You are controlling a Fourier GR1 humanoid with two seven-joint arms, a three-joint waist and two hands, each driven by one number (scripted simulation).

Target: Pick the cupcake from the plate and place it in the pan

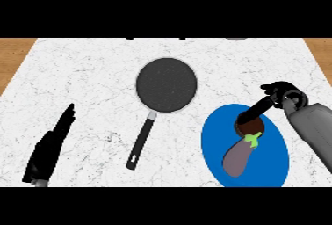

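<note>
White marbled counter (pixel 84 88), wood showing past both side edges. Landmark: blue plate (pixel 276 167), lower right. On the plate's upper part, cupcake (pixel 250 127), dark brown, mostly in view, only its upper left under a finger. Just below the cupcake, touching or nearly so, eggplant (pixel 237 157) lying lengthwise on the plate, green stem end up toward the cupcake. Up and left of the plate, well apart, pan (pixel 166 84), dark round bowl, black handle running down toward the near edge; nothing inside yet. Right hand (pixel 277 94) over the plate's upper right rim, fingers (pixel 254 112) stretched down onto the cupcake; curled round it or only touching, cannot tell. Likely mid-grasp, lift not begun. Far left of the plate, left hand (pixel 53 145), flat, fingers straight, resting, out of the way.
</note>
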